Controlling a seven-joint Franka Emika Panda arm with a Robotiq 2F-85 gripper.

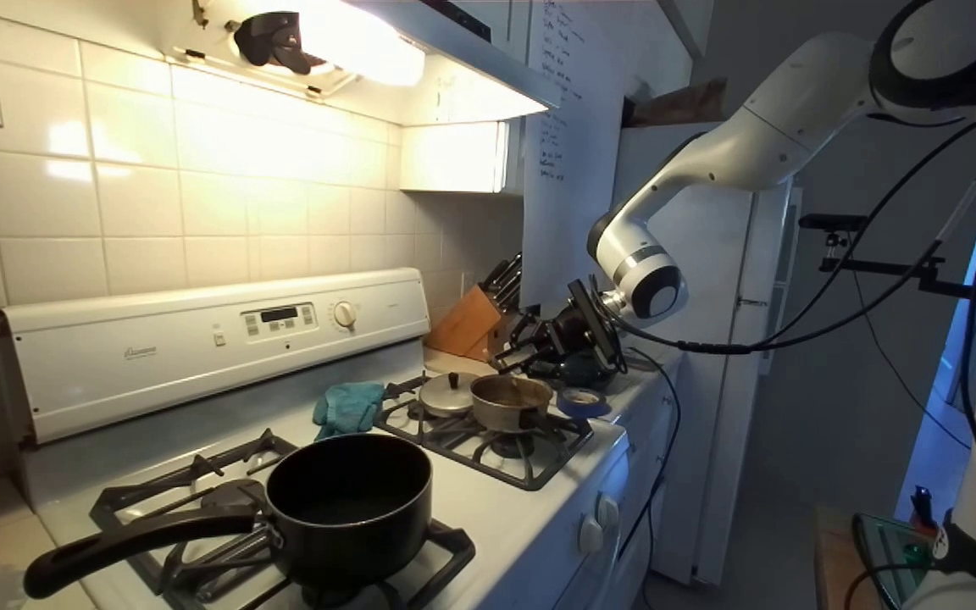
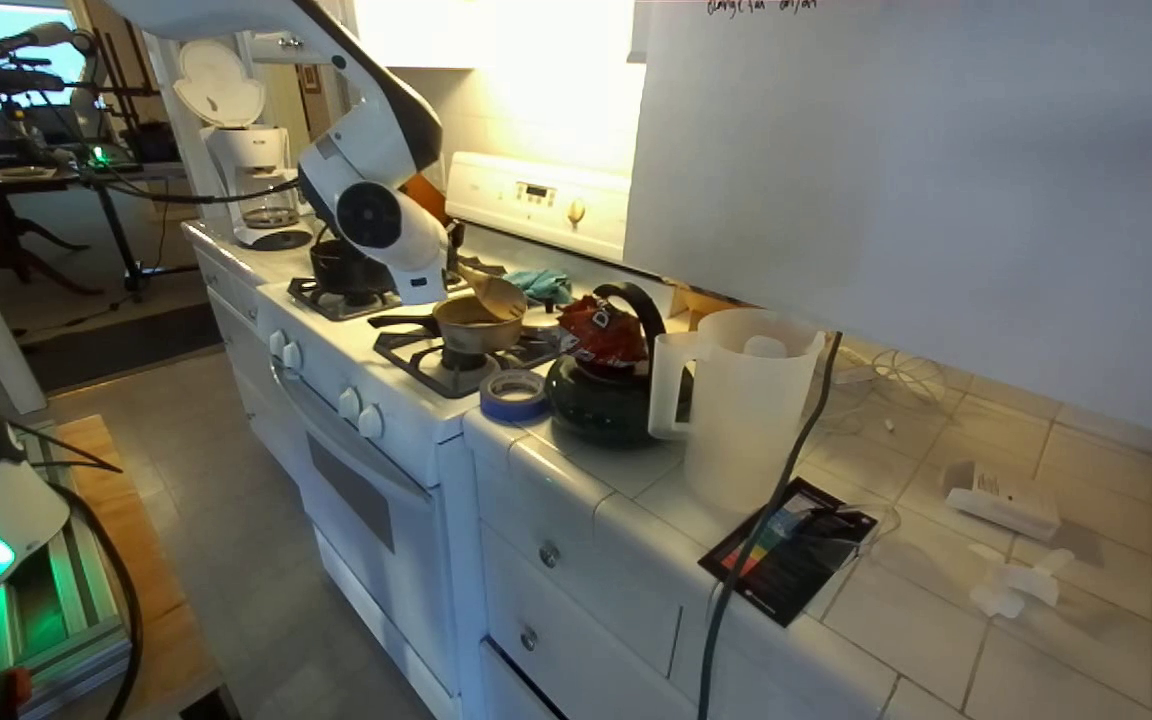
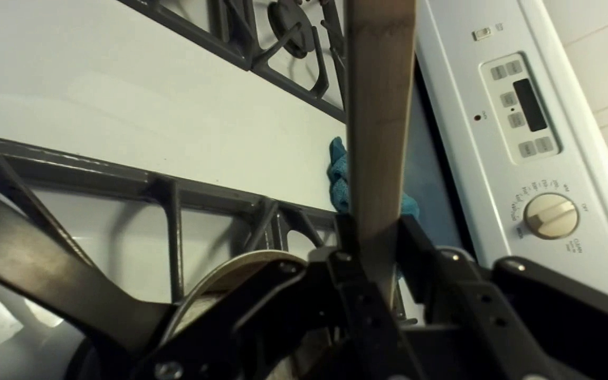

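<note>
The fingers (image 3: 417,253) are clamped on a wooden spoon (image 3: 380,132), its broad end at the mouth of a small pot (image 2: 474,332) (whether spoon and pot touch, I cannot tell). The pot stands on the stove (image 2: 406,595), a teal cloth (image 1: 351,408) lies near the pot, and blue tape (image 2: 514,405) sits on the bench (image 2: 936,600) just beside the stove.

Wooden spoon (image 3: 380,132): med. brown, flat straight handle w/ paler edge, held in the claw (image 3: 377,232), 1 finger each side. In wrist view handle runs approx. vert. in frame & off the top edge, low end hidden behind the grip. In an exterior view its head (image 2: 501,298) shows: broad, rounded, yellowish-tan, tilted w/ handle slanting up-left. Overlaps rim of the saucepan (image 2: 466,338), upright, dull metal; prob. dips inside, hard to tell fr. this angle.
</note>
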